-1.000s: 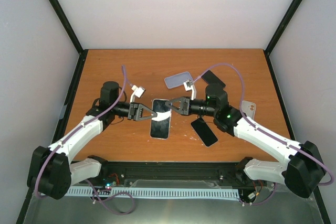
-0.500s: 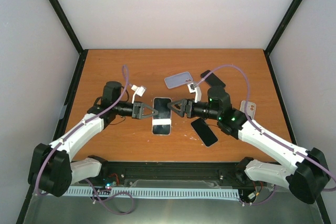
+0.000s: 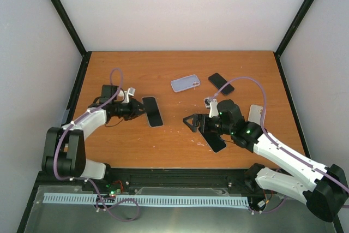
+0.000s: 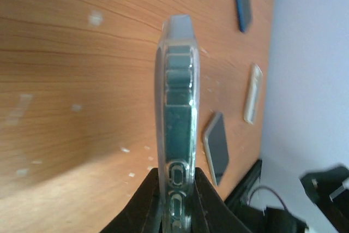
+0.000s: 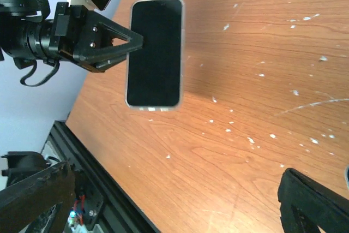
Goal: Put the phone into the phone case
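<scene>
Clear phone case (image 4: 178, 28) wraps the phone (image 3: 152, 111), which the left gripper (image 3: 139, 109) holds over the table's (image 3: 163, 69) left half, clamped on its edge. The right gripper (image 3: 190, 123) has let go, jaws wide, and drawn back, so seating looks done. Only the left wrist view shows the case rim; overhead shows just dark glass.

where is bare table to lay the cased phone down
Bare table: the far left corner beside the lilac case, and near centre between the cased phone and the right gripper. Crowded: right side, with the far black phone, the near black phone and a pale slab.
</scene>
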Motion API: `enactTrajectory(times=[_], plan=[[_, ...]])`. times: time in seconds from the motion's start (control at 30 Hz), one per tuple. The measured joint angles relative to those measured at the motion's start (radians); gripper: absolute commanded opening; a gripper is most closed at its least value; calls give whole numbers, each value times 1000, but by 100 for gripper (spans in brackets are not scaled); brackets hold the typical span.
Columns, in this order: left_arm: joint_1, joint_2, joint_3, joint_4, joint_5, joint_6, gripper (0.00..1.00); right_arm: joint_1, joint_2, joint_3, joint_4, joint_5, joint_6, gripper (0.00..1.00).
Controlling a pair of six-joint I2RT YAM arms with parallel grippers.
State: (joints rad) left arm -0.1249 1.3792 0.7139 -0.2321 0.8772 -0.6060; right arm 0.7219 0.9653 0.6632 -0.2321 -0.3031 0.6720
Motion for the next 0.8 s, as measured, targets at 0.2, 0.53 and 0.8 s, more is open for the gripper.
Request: enactTrajectory(times=[0.2,0.53,0.8], plan=[[136,74,7,-43,-76,-12,0,0,-54,0,-80,57,-26,100],[195,206,106,-103,-169,-1,3,0,-56,-4,-122,92,-29,100],[198,243,106,-117,-194,-1,9,0,-53,-4,-145,118,-25,100]])
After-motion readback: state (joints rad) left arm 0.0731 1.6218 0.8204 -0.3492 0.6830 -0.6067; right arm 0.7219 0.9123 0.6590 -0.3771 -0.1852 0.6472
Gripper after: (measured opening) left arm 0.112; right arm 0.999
